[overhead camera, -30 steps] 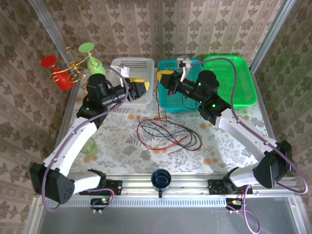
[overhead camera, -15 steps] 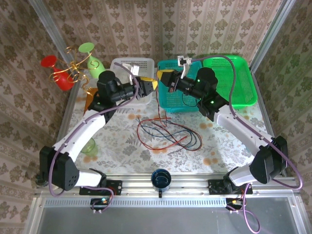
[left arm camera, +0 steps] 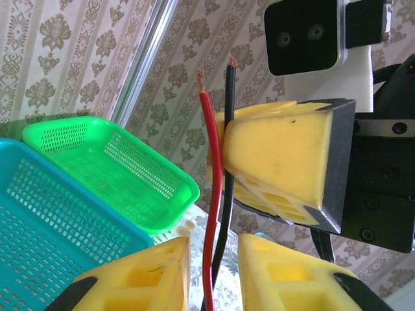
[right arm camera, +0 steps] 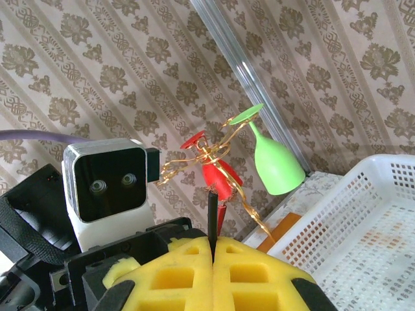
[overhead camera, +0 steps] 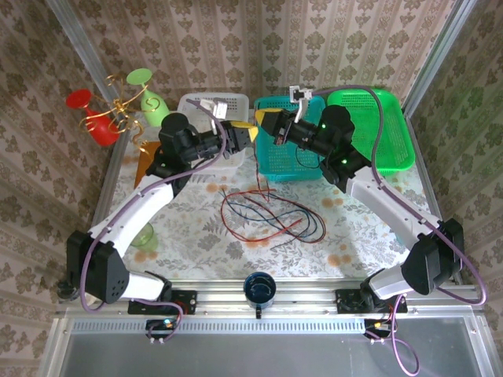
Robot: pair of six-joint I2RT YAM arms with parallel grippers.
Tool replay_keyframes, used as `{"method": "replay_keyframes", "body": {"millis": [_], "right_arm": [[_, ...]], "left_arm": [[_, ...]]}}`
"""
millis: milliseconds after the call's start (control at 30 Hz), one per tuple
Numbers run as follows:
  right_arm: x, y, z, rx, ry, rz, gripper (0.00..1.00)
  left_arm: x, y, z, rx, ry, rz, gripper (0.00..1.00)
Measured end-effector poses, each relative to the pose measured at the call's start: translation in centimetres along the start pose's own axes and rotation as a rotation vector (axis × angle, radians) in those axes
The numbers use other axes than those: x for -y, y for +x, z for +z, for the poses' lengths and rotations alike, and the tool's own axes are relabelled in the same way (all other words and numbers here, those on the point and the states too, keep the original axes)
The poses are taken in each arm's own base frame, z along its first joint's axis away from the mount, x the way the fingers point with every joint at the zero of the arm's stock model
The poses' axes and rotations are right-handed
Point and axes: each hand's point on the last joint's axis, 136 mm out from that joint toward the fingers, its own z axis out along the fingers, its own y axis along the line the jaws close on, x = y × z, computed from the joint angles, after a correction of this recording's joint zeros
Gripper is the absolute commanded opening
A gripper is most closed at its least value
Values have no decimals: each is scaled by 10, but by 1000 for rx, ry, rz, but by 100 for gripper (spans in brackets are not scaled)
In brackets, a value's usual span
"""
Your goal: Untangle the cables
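The right hand [right arm camera: 213, 241] is pressed together on the tip of the black cable [right arm camera: 212, 214], high above the cables [overhead camera: 267, 216] looped on the desk [overhead camera: 196, 236]. The left hand [left arm camera: 214, 249], fingers slightly spread, straddles it and the red cable [left arm camera: 209, 194]. Closing now could trap both and tighten the tangle.

Left arm [overhead camera: 134, 212], right arm [overhead camera: 389, 206]: white tubular links, black joint housings, green status lights [overhead camera: 323, 126], purple cables [overhead camera: 376, 129] looped outside. Left hand [left arm camera: 214, 240], right hand [right arm camera: 214, 241]: yellow fingers [left arm camera: 292, 275] with square recesses, black mounts with screws; white two-lens camera [left arm camera: 301, 35] at 12 o'clock.
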Motion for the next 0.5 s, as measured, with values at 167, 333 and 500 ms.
{"method": "replay_keyframes", "body": {"millis": [167,333,500], "right_arm": [[1,-1,-1,1,-3,6,0],[-2,-5,-1,14,-16,11,0],[-4,-6,-1,14,-29,13,0]], "left_arm": [[2,-6,0,23,5,12,17],[3,-9,0,34,8,9,0],[5,-11,0,44,15,16,0]]}}
